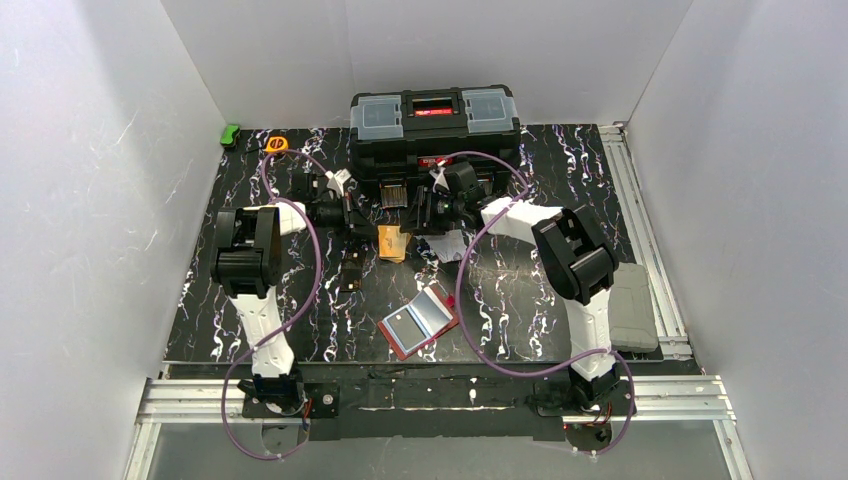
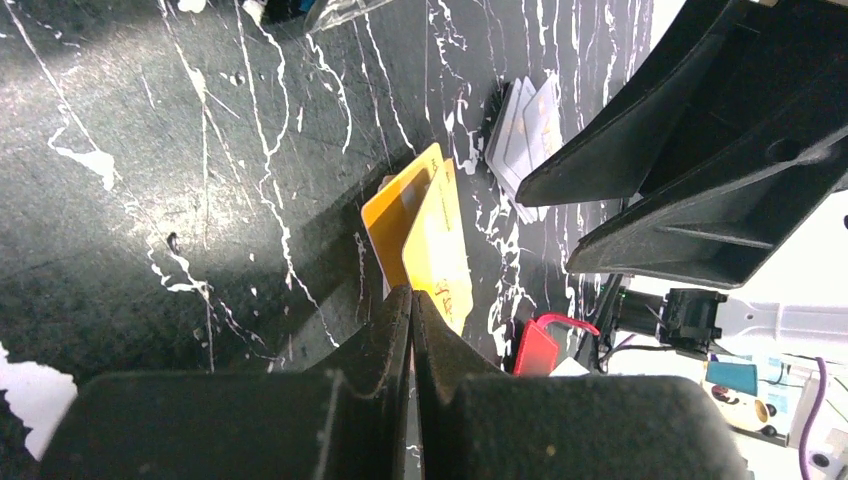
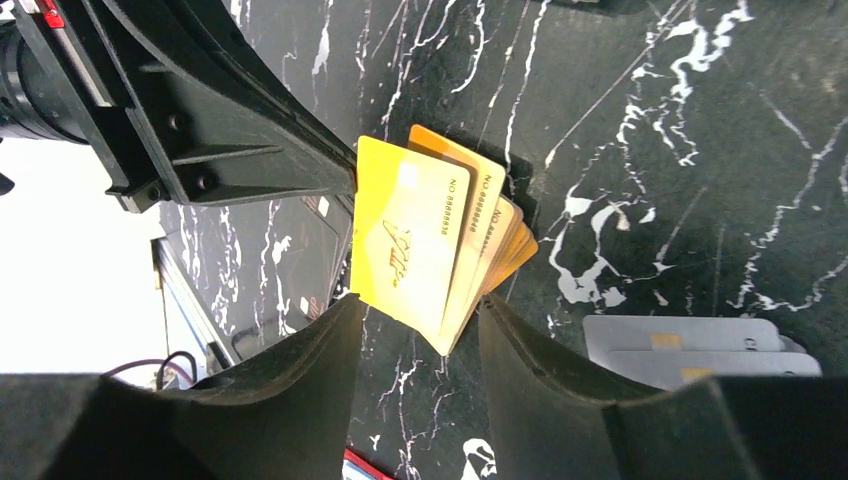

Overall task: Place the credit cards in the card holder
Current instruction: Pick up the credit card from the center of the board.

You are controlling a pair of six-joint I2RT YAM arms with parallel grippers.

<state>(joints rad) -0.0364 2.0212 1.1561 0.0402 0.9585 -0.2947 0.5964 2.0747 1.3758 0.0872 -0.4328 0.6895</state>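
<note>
Credit cards (image 3: 430, 240): orange fan laid on the marbled table (image 1: 520, 290) | left gripper (image 2: 411, 297): pressed together, top card's edge pinched | right gripper (image 3: 420, 305): spread, fan's near end flanked by its jaws | card holder (image 1: 420, 320): laid open nearer the arm bases (image 1: 272, 385), apart from both grippers

White walls (image 1: 100, 150) box things in on three sides, plain and evenly lit. Down below there's a black tabletop (image 1: 520, 300) streaked with white veins, and silver metal rails (image 1: 640, 200) along its right and near edges.
</note>
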